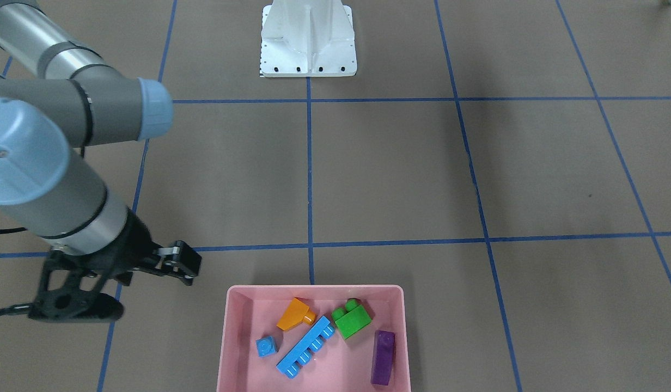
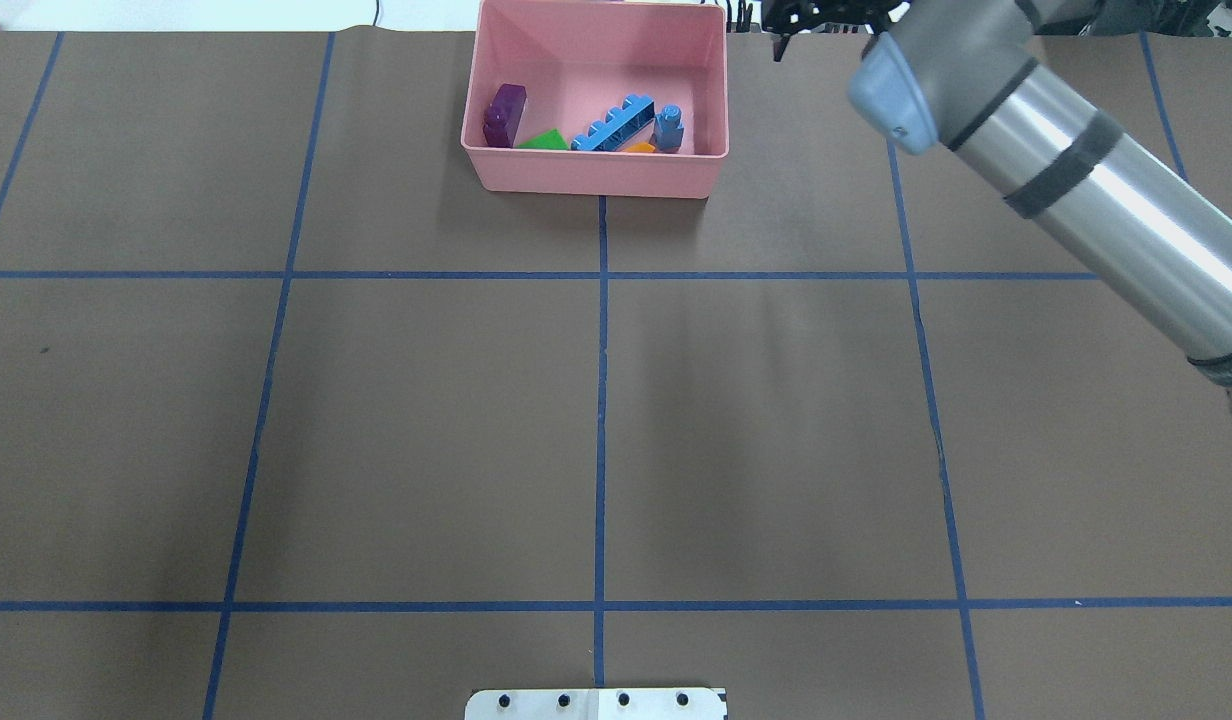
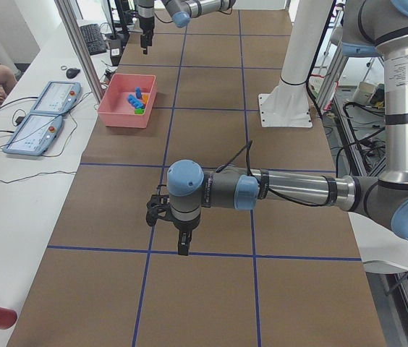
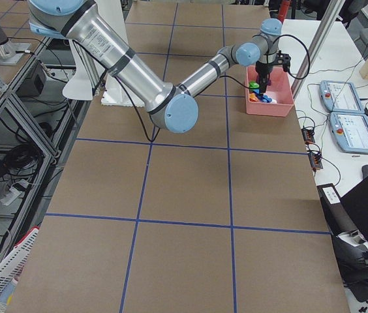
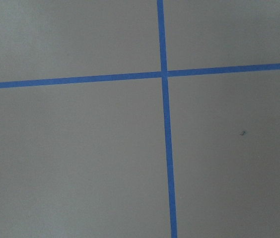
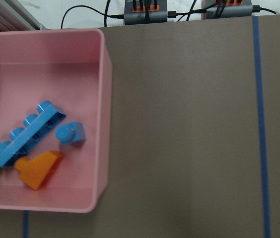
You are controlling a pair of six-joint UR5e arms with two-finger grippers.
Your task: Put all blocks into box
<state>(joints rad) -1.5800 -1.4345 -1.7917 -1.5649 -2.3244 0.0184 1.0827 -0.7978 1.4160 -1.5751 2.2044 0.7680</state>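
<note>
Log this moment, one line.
blocks: all five in box | right gripper: open, empty, beside box | left gripper: over table, empty, open or closed unclear | task: looks complete

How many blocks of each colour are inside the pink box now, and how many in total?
Blue blocks: 2, the small cube and the long strip
Orange block: 1
Green block: 1
Purple block: 1
Total: 5, all in the pink box

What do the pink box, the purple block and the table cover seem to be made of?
Pink box: likely moulded plastic, smooth; rounded corners, even colour.
Purple block: probably hard plastic, glossy; light glints on it.
Table cover: perhaps brown paper or card, matte; no reflections.
</note>
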